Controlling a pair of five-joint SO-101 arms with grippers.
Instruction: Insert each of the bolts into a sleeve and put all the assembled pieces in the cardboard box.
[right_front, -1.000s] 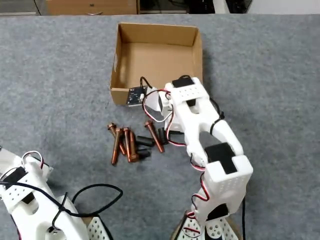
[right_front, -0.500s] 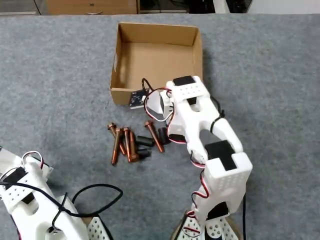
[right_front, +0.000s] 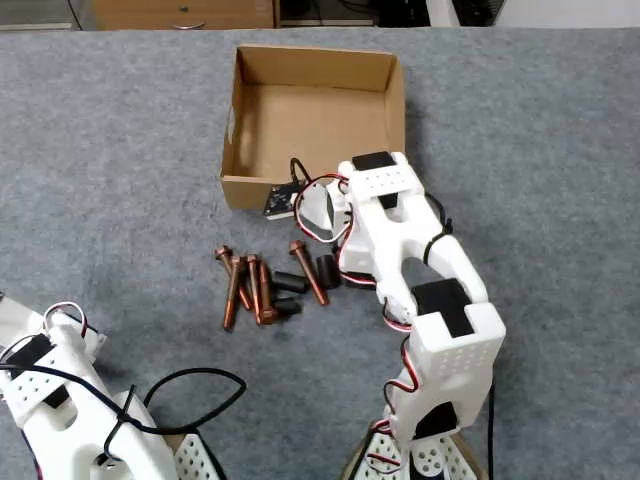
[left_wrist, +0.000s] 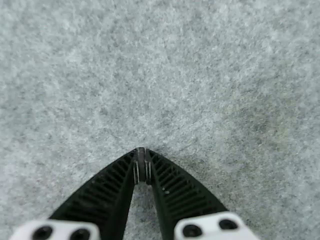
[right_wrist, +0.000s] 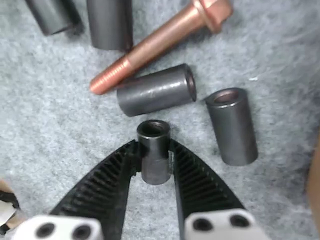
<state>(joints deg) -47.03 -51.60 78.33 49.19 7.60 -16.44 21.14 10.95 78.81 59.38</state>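
My right gripper (right_wrist: 154, 150) is shut on a short dark sleeve (right_wrist: 154, 167), held upright just above the grey carpet. Close ahead of it lie two more dark sleeves (right_wrist: 156, 90) (right_wrist: 232, 125) and a copper bolt (right_wrist: 161, 42). In the high view the right arm (right_front: 385, 215) hangs over the near right corner of the cardboard box (right_front: 240, 110), with its gripper hidden beneath it. Several copper bolts (right_front: 248, 286) and dark sleeves (right_front: 290, 283) lie in a cluster in front of the box. My left gripper (left_wrist: 141, 161) is shut with nothing in it, over bare carpet.
The left arm (right_front: 50, 400) sits at the near left corner, far from the parts. More sleeves (right_wrist: 108, 22) lie at the far edge of the right wrist view. Open carpet surrounds the box and the cluster.
The right arm's wrist has shifted slightly to the right, beside the box's near wall. The left arm and the parts on the carpet have not moved.
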